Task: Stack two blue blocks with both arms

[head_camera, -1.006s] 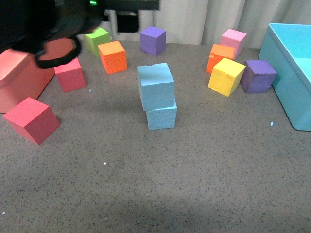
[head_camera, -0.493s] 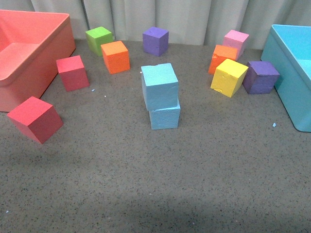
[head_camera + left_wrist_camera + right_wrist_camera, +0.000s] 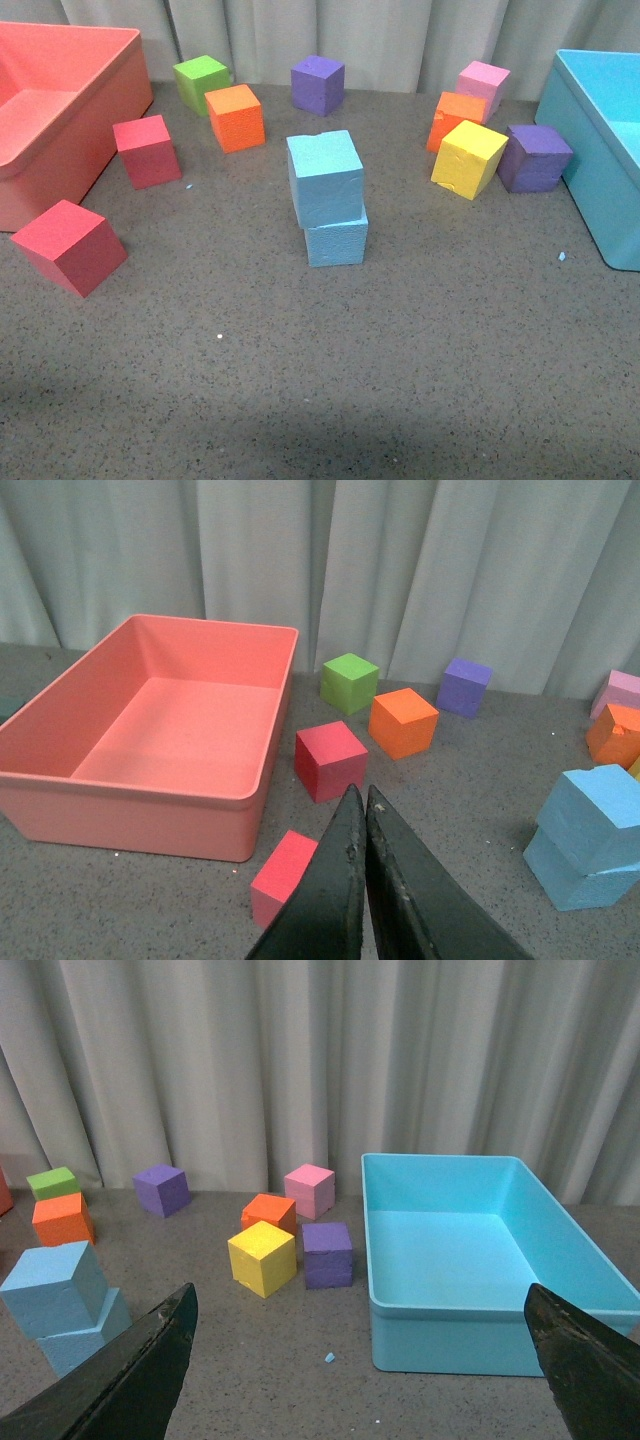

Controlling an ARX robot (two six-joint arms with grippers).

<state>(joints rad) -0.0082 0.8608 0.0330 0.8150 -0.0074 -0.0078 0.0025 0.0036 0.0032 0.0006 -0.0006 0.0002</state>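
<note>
Stack: an upper blue block [image 3: 324, 178] sits on a lower blue block [image 3: 336, 237] near the middle of the grey table [image 3: 400, 350], the upper one turned slightly and overhanging toward the left edge.
Stack contact: neither gripper touches the blocks; both wrist views show the pair standing alone.
Left gripper [image 3: 362, 810]: its two black fingers are pressed together with nothing between them, raised above the table near the left side.
Right gripper [image 3: 360, 1310]: fingers spread wide apart at the two sides of its wrist view, holding nothing.
Front view: no arm appears in it.
Left edge: a salmon-pink bin [image 3: 110, 110] lies along it, with one red cube [image 3: 147, 150] just beside its wall and another red cube [image 3: 68, 246] nearer the front edge.
Far edge: a green cube [image 3: 201, 82], an orange cube [image 3: 234, 116] and a purple cube [image 3: 318, 84] lie in a loose row before the grey curtain [image 3: 400, 30].
Right edge: a turquoise bin [image 3: 575, 110] stands there.
Cluster by the turquoise bin: a pink cube [image 3: 483, 82], a second orange cube [image 3: 452, 112], a yellow cube [image 3: 468, 158] and a second purple cube [image 3: 534, 157] crowd together, the last just beside the bin.
</note>
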